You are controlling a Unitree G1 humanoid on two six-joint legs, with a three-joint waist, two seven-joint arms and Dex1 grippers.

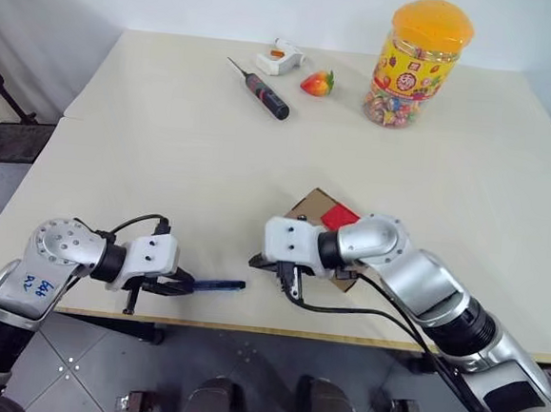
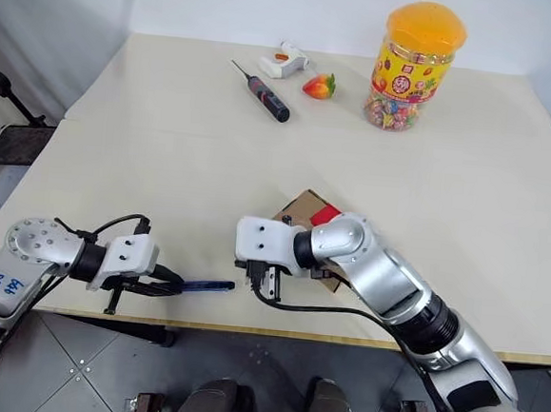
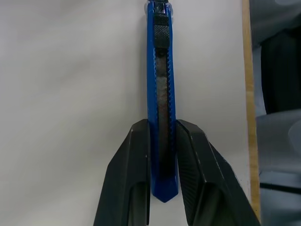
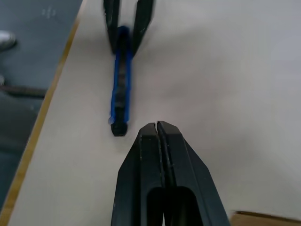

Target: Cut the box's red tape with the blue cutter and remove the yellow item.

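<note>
Left wrist view has the left end effector [image 1: 185,282] clamped on the blue cutter [image 3: 161,99] near the counter [image 1: 165,159] edge; right end effector [image 4: 157,129] pressed together should work the cutter's blade slider before cutting

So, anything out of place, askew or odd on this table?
Only small things: the box sits skewed to the table's front edge, partly hidden behind the right arm. The right gripper has its jaws shut on nothing, near the tip of the blue cutter held by the left gripper.
</note>
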